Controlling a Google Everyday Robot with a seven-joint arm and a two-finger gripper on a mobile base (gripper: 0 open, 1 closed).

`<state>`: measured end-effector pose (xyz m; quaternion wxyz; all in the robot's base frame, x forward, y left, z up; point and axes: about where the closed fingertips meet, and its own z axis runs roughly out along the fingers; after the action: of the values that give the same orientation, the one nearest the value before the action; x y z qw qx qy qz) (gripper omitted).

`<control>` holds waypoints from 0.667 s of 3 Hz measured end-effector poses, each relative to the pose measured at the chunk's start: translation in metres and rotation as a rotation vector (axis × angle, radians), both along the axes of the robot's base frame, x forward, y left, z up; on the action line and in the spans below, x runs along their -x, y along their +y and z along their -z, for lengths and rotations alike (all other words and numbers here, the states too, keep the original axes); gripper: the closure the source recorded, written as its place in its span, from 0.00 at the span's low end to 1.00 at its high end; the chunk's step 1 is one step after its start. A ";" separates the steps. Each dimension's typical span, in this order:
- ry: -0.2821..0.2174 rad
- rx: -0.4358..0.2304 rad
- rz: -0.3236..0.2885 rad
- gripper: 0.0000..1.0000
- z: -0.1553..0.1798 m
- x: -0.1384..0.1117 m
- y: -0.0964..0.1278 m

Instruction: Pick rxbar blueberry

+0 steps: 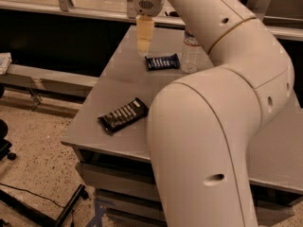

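My tool (144, 47) hangs over the far left part of the grey tabletop (118, 86), pointing straight down from its round wrist, but how far its pale tips are from the surface I cannot tell, nor whether they touch. Whether the tool is apart or together I cannot tell either, since it shows as one pale block from this side. The rxbar blueberry (162, 62) lies flat on the tabletop just to the right of the tool and a little nearer than it, not yet under it. Its dark blue wrapper runs mostly left to right, with the right end tipped slightly toward the far side, so its left end is the one closest to me. A clear water bottle (191, 51) stands upright just beside the bar's right end, perhaps touching it. A longer black bar (123, 116) with white lines lies well apart, near the front left edge, and it is not what I am after. My own arm (213, 126) fills the right of the view and hides that side of the tabletop. I judge that I am in the approach: the coming move is a short shift right and slightly nearer to centre over the blue bar, then lowering and closing across its short width, keeping off the bottle.
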<state>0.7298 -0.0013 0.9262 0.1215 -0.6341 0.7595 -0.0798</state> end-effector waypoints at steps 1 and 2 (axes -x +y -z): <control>0.002 0.000 0.004 0.00 0.001 -0.002 0.000; 0.004 0.001 0.007 0.00 0.002 -0.003 -0.001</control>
<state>0.7327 -0.0022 0.9240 0.1193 -0.6317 0.7619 -0.0794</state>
